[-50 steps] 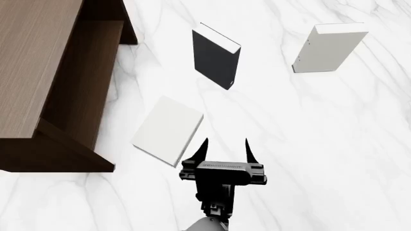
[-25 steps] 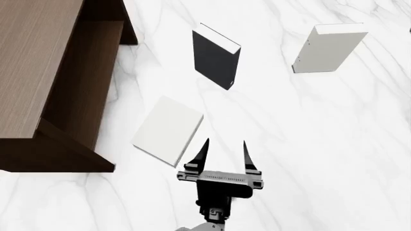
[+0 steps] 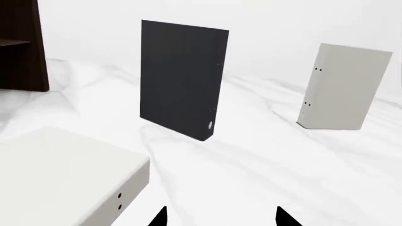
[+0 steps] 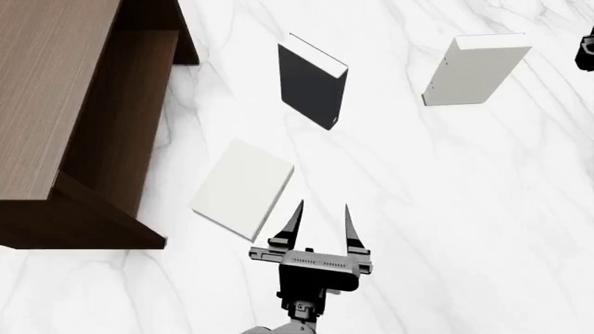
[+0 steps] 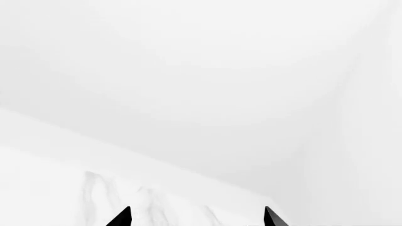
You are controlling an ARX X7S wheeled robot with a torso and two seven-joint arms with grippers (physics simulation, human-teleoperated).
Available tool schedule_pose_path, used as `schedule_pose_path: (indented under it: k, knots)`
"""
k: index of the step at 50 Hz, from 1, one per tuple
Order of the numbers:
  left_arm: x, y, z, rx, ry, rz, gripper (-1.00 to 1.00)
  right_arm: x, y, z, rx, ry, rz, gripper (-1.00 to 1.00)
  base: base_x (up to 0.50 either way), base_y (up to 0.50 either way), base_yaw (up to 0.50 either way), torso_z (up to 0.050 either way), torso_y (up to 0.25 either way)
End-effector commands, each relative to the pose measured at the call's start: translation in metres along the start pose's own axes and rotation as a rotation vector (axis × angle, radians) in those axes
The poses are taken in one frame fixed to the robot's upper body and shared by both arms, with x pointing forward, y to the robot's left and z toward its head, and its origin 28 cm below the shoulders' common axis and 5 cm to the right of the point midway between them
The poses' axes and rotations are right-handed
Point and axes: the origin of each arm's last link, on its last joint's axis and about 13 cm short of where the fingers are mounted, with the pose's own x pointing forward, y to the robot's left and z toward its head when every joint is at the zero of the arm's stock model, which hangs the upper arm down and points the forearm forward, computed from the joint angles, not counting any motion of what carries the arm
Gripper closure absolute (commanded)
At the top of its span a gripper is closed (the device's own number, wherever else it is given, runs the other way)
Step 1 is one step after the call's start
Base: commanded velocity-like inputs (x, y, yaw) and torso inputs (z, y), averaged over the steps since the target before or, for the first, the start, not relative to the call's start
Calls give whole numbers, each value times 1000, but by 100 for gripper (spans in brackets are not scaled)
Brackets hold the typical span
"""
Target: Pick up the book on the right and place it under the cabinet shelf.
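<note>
A: Listing the head view first. What stands on the marble table?

B: Brown wood-grain cabinet shelf, upper left of frame. Black book, upright, top centre. Off-white book, upright, upper right, well apart from the cabinet. Paler book, lying flat, centre left, near the cabinet's side panel.

A: Grippers there?

B: Left gripper, bottom centre, fingers spread, holding nothing, just beside the flat book's lower corner. Dark part at the right edge, possibly the right arm; too little shows to tell.

A: Left wrist view?

B: Black book centre, off-white book at right, flat book lower left, cabinet edge upper left. Fingertips apart at the bottom.

A: Right wrist view?

B: Right gripper fingertips apart, empty, over white surface.
</note>
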Motion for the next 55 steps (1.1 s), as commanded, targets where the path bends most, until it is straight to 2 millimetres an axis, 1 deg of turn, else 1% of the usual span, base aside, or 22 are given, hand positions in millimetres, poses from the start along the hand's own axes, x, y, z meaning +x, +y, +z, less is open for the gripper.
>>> schedule_pose_path:
  k: [1,11,21,30,45,55]
  knots:
    - [31,29,-2,-81,98,143,-100,-1,1,-3,10,11,19,-100,0,0,0,0,-10]
    - [38,37,-3,-51,81,176,-100,1,-1,4,9,0,22,-100,5,0,0,-2,-4]
    - [44,46,-4,-20,66,214,-100,1,-1,5,20,-2,28,-100,4,0,0,-5,-8]
    - [43,51,-7,-2,70,240,-100,2,-2,8,28,-9,31,-100,7,3,3,-5,-6]
    - [45,66,-11,36,70,320,-100,0,-1,2,32,9,41,-100,4,2,2,-6,-9]
    - [50,76,-11,94,34,432,-100,-3,-2,0,32,25,47,-100,3,0,0,-5,-8]
